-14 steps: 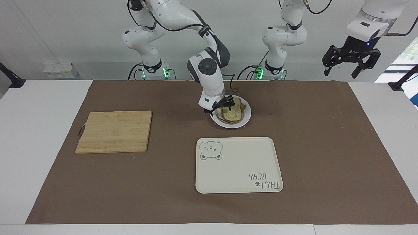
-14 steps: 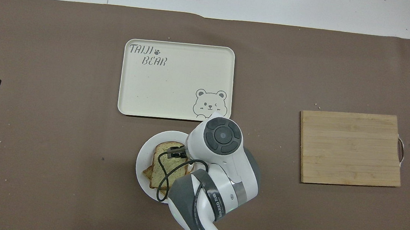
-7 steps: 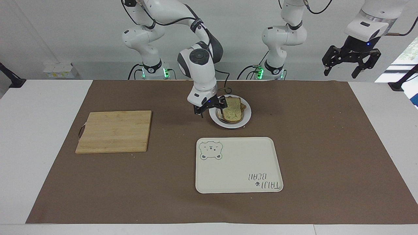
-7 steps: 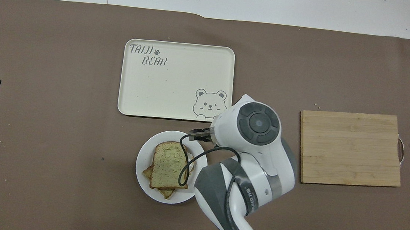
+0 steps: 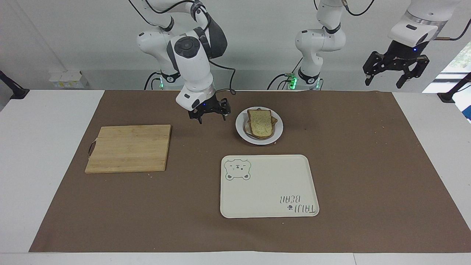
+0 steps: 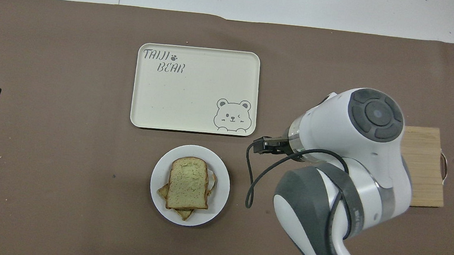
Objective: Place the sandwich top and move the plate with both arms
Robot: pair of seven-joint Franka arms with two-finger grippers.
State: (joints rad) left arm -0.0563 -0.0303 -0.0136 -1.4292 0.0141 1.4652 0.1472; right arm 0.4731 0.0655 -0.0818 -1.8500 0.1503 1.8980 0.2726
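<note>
bread, the sandwich top (image 5: 260, 123), lies on a browner slice on the plate (image 5: 278, 128), the landmark here. tray (image 5: 268, 186) sits just beside the plate, farther from the robots. cutting board (image 5: 128, 148) lies well apart from the plate, toward the right arm's end. right gripper (image 5: 209, 111) hangs empty, fingers spread, over the brown mat beside the plate. left gripper (image 5: 395, 70) waits high up, well apart from the plate, fingers spread, empty.

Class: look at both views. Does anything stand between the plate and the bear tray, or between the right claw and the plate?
Nothing visible does. Bare mat separates the plate from the tray, and the open right claw from the plate.
</note>
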